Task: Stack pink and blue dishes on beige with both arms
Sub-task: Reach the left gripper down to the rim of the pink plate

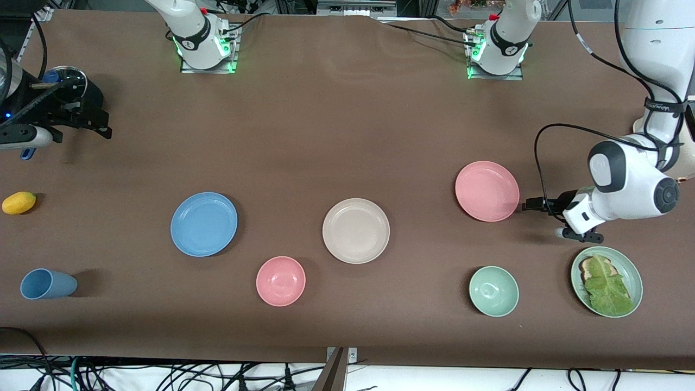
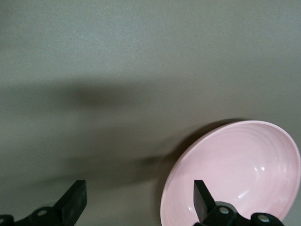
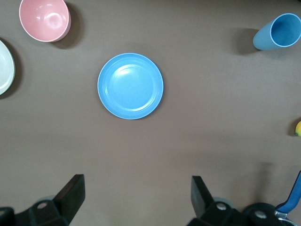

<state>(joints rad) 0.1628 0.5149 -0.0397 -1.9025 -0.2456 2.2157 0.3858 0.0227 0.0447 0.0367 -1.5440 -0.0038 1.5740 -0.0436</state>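
Note:
The beige plate (image 1: pixel 355 231) lies mid-table with nothing on it. The blue plate (image 1: pixel 204 224) lies toward the right arm's end, also seen from high up as the blue plate (image 3: pixel 130 85) in the right wrist view. The pink plate (image 1: pixel 487 191) lies toward the left arm's end. My left gripper (image 1: pixel 540 220) hangs low beside its rim, open; in the left wrist view the left gripper (image 2: pixel 138 188) has one finger in front of the pink plate (image 2: pixel 244 169). My right gripper (image 1: pixel 98 127) is high over the table's end, and the right gripper (image 3: pixel 137 183) is open and holds nothing.
A pink bowl (image 1: pixel 280 281) and a green bowl (image 1: pixel 493 291) sit near the front edge. A pale green plate with lettuce (image 1: pixel 606 281) lies just in front of the left gripper. A blue cup (image 1: pixel 48 284) lies on its side; a yellow fruit (image 1: pixel 19 202) sits near the right gripper.

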